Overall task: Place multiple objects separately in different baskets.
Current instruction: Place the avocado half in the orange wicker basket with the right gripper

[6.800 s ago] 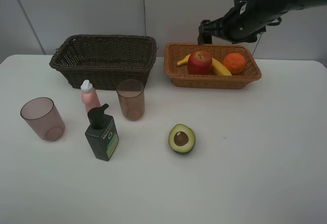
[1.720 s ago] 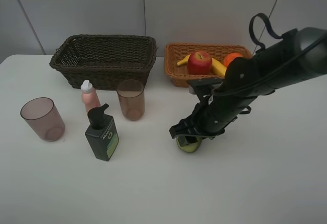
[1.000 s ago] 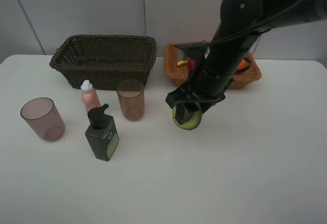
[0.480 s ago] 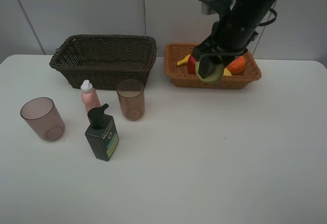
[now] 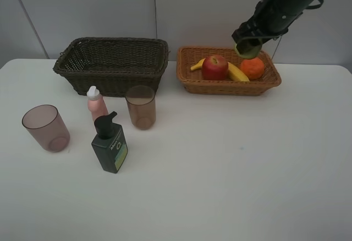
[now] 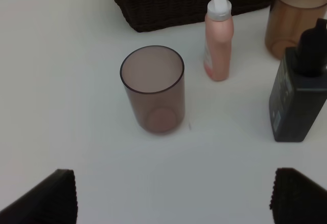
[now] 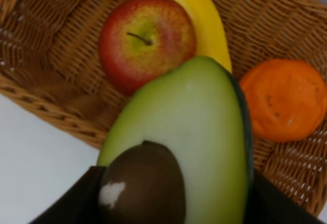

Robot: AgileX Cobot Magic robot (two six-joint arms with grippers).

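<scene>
Grey wall [image 5: 110, 4] behind, the halved avocado [image 7: 194, 127] is being pinched high above the tan basket [image 5: 220, 90] by the right gripper [image 5: 248, 44], risking a bounce-out when released; the left gripper [image 6: 173, 198] is being held wide.

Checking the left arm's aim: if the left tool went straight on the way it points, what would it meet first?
Probably the translucent brownish-pink cup, standing upright nearly centred ahead of the open left tool; only bare white table shows between them, though depth is unclear.
</scene>
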